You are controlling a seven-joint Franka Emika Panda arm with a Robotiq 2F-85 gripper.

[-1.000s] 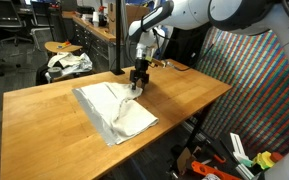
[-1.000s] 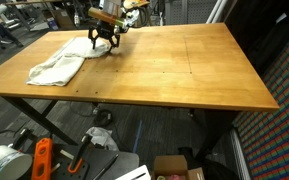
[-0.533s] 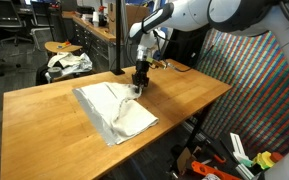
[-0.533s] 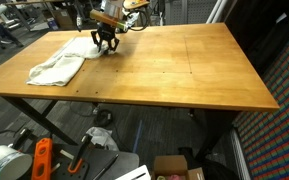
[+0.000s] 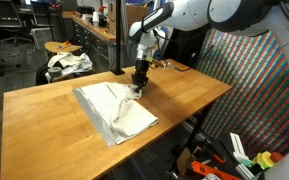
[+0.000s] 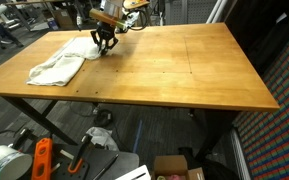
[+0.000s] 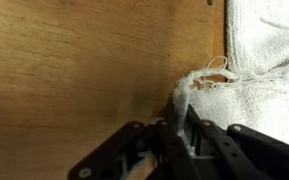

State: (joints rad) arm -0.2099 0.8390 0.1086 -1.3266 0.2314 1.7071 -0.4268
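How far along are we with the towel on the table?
Done: the hand is down at a corner of the towel. In hand: its jaws are closed on that frayed corner in the wrist view. Left: the rest of the towel lies flat on the table, not yet lifted.

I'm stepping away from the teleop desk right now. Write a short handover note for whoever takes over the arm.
Gripper: shut on the frayed corner of the white cloth towel, down at table height.
Towel: spread out on the wooden table, with the rest of it lying flat.
Done: corner pinched.
Left: the towel is not yet lifted or moved.
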